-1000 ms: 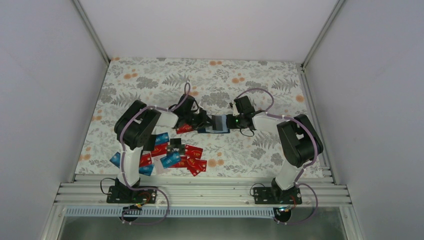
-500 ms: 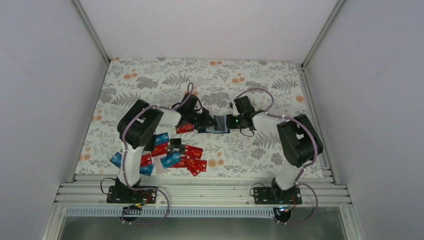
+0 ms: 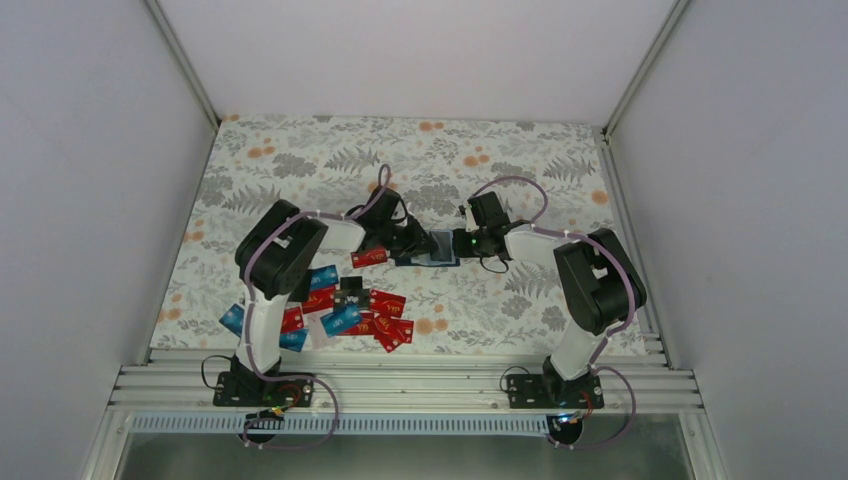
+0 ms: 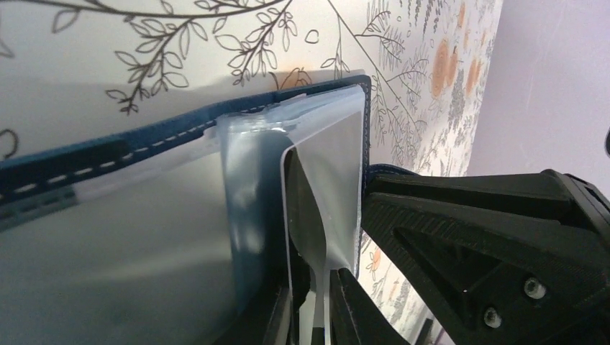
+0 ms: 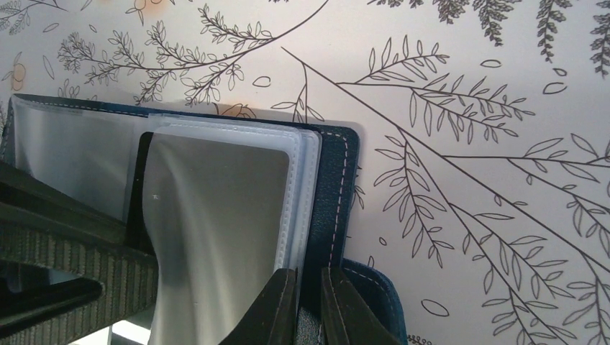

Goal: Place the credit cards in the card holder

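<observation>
Left claw point(image 4: 311, 318) is slightly open around a clear sleeve point(image 4: 327, 154) of the open holder point(image 4: 108, 154). Right claw point(image 5: 308, 310) is clamped on its cover edge. Holder sits mid-bench point(image 3: 300, 165) between both claws, cards point(image 3: 352, 310) scattered nearer the left arm.

Card holder point(image 5: 337, 180) cover: navy, matt, fine-grained and leather-like, with pale thread stitching along the edge. Inner sleeves point(image 5: 216, 215): clear plastic, glossy, slightly rippled. Table cover point(image 5: 467, 108): smooth printed sheet with low sheen, possibly vinyl rather than cloth; the weave is not resolvable. Right gripper point(image 5: 309, 287): black plastic, matt. Left gripper point(image 4: 314, 316): black plastic, with fine ridged layers visible from the right wrist. Credit cards point(image 3: 345, 318): plastic, faintly glossy. Front rails point(image 3: 400, 385): bare grooved metal, satin finish.
</observation>
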Controlling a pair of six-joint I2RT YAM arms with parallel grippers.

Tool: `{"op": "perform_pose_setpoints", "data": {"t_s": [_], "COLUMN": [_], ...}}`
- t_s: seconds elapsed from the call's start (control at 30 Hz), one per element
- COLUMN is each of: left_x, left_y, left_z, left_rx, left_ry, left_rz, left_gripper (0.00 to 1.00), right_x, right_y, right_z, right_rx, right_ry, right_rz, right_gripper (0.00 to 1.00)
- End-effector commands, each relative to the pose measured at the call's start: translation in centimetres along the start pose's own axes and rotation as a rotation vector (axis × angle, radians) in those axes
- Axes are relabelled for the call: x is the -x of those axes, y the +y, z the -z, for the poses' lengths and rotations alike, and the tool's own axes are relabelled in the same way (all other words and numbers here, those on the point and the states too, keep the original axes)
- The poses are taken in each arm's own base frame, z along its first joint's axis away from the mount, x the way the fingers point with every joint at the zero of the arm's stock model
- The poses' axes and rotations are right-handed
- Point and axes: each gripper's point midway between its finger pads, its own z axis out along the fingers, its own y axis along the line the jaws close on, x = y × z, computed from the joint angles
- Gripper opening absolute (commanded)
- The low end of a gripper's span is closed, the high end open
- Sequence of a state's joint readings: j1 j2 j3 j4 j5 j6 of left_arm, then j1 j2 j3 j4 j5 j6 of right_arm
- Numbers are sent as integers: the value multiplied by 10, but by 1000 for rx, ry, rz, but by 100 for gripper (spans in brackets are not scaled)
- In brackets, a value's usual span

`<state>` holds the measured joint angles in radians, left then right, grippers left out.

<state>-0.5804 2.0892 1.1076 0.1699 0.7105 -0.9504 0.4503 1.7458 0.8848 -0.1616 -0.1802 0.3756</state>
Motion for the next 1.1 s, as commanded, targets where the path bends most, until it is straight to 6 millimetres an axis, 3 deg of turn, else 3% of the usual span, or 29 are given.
{"op": "perform_pose_setpoints", "data": {"t_s": [0.0, 0.23, 0.47, 0.6, 0.73, 0.8, 0.87, 0.97, 1.07], "left_x": [-13, -15, -19, -17, -10, -7, -5, -2, 0], "left_y": [25, 19, 11, -1, 0, 2, 5, 9, 8], "left_z": [1, 13, 27, 39, 48, 50, 52, 50, 45], "left_rx": [118, 135, 172, 205, 283, 312, 341, 368, 367], "left_ry": [-2, -31, -41, -83, -124, -140, -154, -162, -164], "left_rz": [40, 30, 4, -63, -123, -156, -178, -199, -222], "left_gripper": [18, 38, 77, 92, 91, 86, 77, 55, 42], "right_x": [-46, -47, -46, -45, -40, -34, -26, -16, -8], "right_y": [-20, -20, -20, -18, -14, -13, -11, -8, -6], "right_z": [-17, -18, -19, -19, -16, -12, -7, 1, 11], "right_rx": [-61, -61, -62, -50, -38, -40, -43, -47, -51], "right_ry": [157, 159, 161, 156, 140, 123, 104, 76, 44], "right_rz": [-16, -17, -19, -18, -16, -12, -7, -3, -3], "right_gripper": [13, 13, 13, 13, 12, 13, 13, 13, 14]}}
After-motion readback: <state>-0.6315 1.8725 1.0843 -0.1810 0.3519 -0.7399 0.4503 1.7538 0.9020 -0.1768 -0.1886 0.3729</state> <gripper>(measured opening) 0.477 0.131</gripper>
